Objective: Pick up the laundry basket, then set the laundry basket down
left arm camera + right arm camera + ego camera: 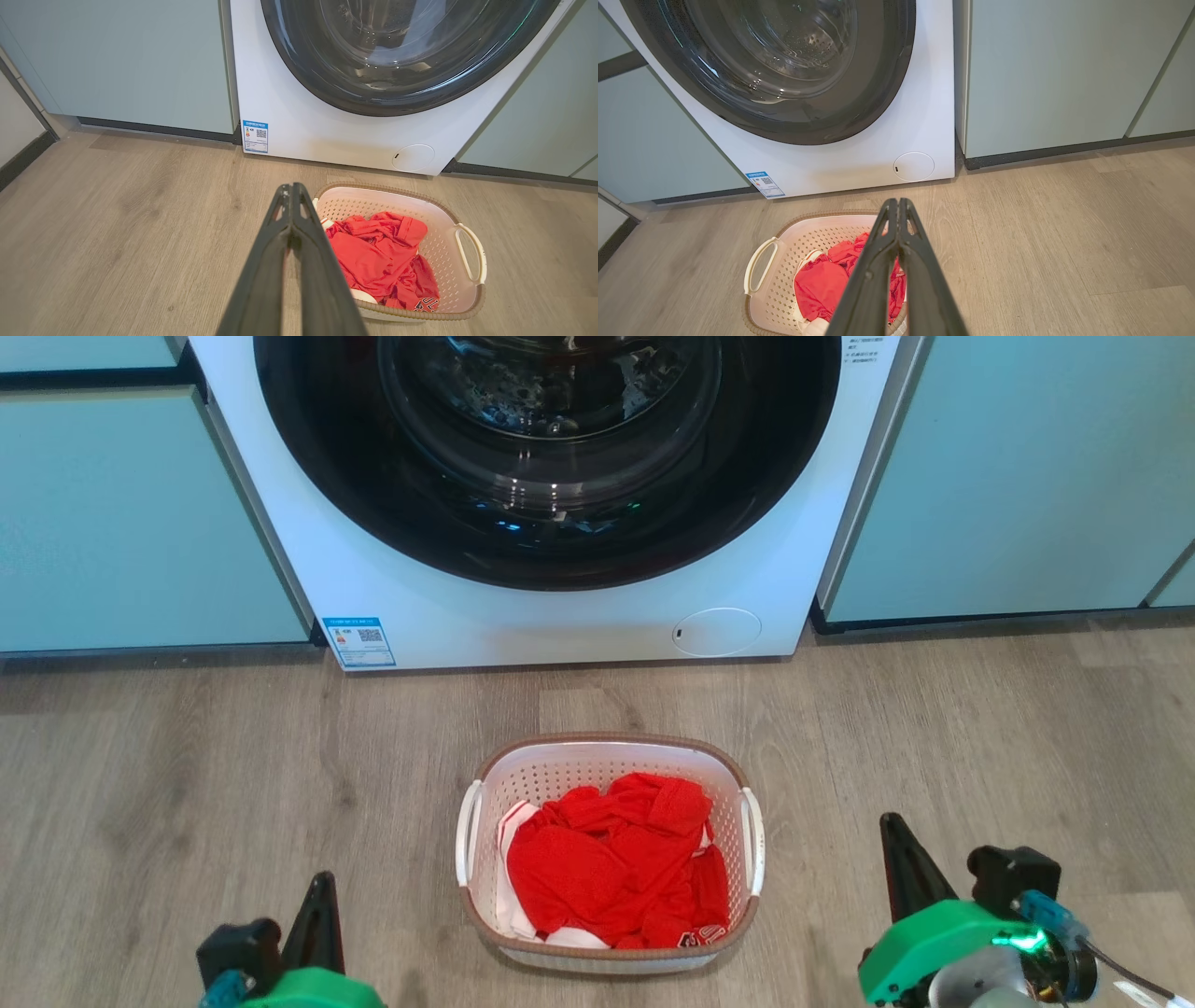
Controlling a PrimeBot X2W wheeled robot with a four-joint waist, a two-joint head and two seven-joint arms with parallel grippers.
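Two closed: left gripper (292, 187) | right gripper (897, 201) | laundry basket (607, 742) between, untouched

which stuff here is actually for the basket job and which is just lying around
For the job: basket, standing on the floor; left gripper and right gripper, both shut and apart from it.

Just there: red clothes inside the basket; washer behind it; cabinets on either side of the washer.

Bare floor (187, 775) is lying open on both sides of the basket (560, 775). The washing machine (560, 616) is standing close behind it, closing off the far side.
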